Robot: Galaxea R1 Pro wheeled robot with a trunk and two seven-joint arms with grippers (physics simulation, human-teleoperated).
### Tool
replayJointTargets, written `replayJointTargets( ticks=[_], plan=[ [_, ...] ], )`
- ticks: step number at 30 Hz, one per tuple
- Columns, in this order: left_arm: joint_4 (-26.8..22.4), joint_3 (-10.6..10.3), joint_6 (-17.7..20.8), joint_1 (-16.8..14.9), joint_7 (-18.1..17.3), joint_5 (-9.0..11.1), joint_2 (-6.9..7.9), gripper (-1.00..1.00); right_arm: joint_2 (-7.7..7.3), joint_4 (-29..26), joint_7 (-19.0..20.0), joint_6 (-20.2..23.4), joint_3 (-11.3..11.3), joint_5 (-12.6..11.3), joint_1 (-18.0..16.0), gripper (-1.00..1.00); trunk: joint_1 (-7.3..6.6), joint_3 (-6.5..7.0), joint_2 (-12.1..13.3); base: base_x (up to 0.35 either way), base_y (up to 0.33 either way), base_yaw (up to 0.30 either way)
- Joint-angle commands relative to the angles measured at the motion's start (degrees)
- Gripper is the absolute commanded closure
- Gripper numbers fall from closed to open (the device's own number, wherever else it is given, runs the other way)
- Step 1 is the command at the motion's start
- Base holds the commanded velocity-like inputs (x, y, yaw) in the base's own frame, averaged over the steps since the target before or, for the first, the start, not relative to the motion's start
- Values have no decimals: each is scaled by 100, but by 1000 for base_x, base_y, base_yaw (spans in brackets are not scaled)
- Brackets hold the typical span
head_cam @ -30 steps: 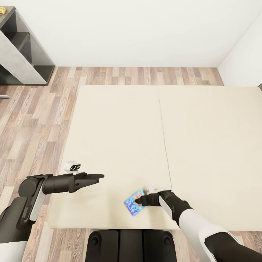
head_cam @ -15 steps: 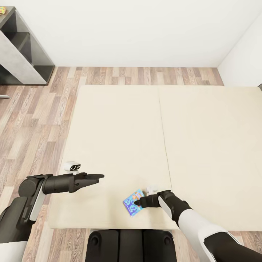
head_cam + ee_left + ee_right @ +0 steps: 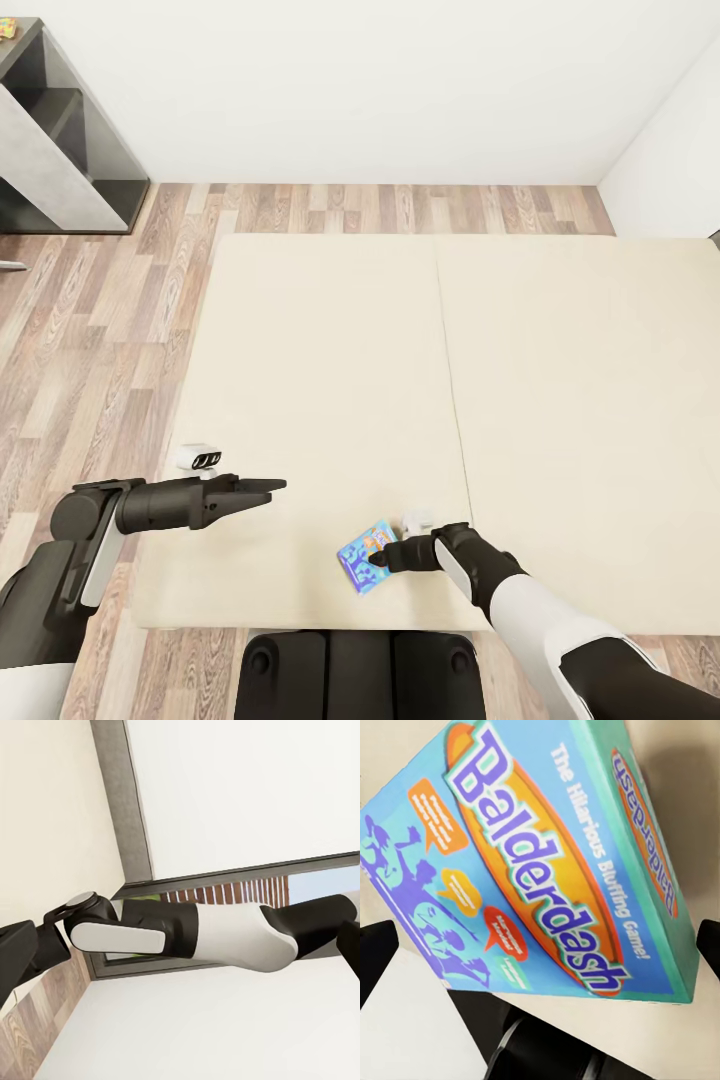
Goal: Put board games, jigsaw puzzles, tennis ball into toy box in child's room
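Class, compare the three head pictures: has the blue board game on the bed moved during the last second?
Yes, slightly. The blue board game, held at the right gripper, has crept toward the bed's left, away from its centre seam, which stays fixed in the view.

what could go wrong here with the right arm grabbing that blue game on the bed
The right gripper meets the board game only at one edge, so the box might tilt or slip when lifted. In the right wrist view the board game spans nearly the whole gap between the fingertips, so the hold looks marginal. It also lies close to the bed's near edge and could be nudged off onto the floor.
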Motion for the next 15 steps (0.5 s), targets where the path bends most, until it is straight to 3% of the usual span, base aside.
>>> replayJointTargets(
  ticks=[1,8,15],
  plan=[
    [-2,0,61,-2,-22,-1,3,-100,-4,-7,-11,33,39,-59,-2,-100,3,-6,-9,0,0,0],
    [-2,3,60,-2,-22,-1,6,-100,-2,-7,39,49,40,-59,-2,-100,3,-6,-9,0,0,0],
    [-2,3,60,-2,-22,-2,6,-100,81,-7,496,39,41,-55,-2,-100,3,-6,-9,0,0,0]
  ],
)
